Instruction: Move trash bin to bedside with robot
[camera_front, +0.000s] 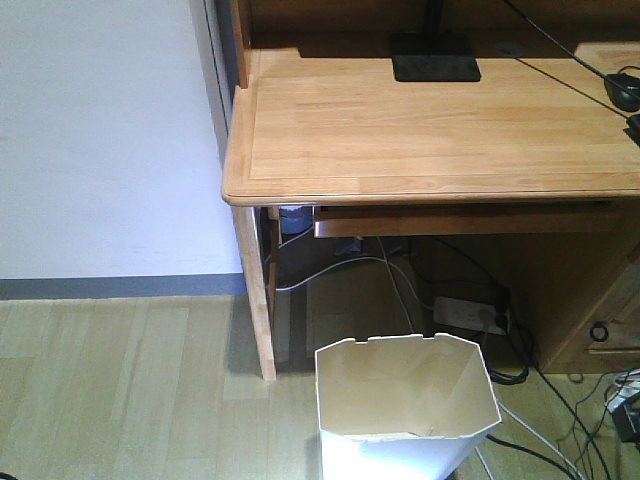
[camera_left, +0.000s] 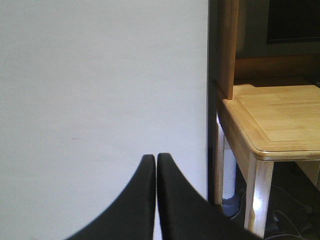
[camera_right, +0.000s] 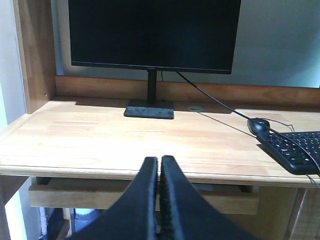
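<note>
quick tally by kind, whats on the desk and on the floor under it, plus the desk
monitor: 1
keyboard: 1
mouse: 1
trash bin: 1
power strip: 1
desk: 1
total: 6

The left gripper (camera_left: 156, 159) held its black fingers (camera_left: 142, 200) pressed together before a white wall (camera_left: 100, 90), a light-wood tabletop (camera_left: 285, 117) standing at right.
</note>
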